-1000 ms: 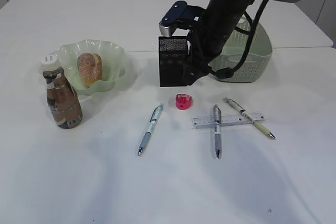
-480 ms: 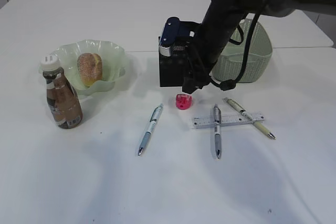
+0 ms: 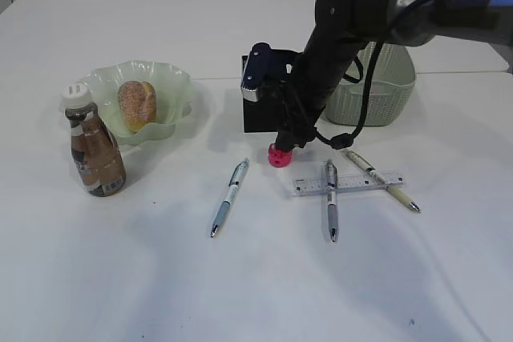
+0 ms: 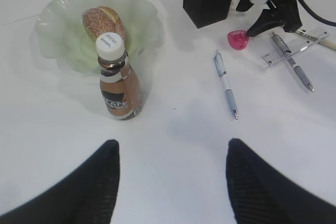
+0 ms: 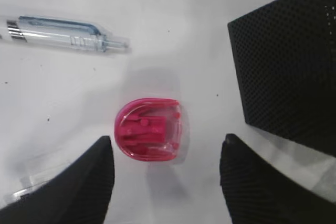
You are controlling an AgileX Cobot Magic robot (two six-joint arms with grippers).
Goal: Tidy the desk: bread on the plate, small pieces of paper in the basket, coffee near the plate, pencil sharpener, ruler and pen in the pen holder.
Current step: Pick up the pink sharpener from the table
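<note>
Right claw (image 5: 164, 182) lowered from pen holder (image 3: 264, 106) to pink pencil sharpener (image 5: 149, 129), spread wide, above it, nothing grasped

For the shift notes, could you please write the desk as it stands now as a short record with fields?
bread: in the plate
plate: wavy green dish, back left
coffee: upright bottle beside the plate
pencil sharpener: pink, on the desk, below the open fingers of the right gripper
ruler: flat, a pen lying across it
pen holder: black mesh box, behind the sharpener
basket: back right
left gripper: open, holds nothing
</note>
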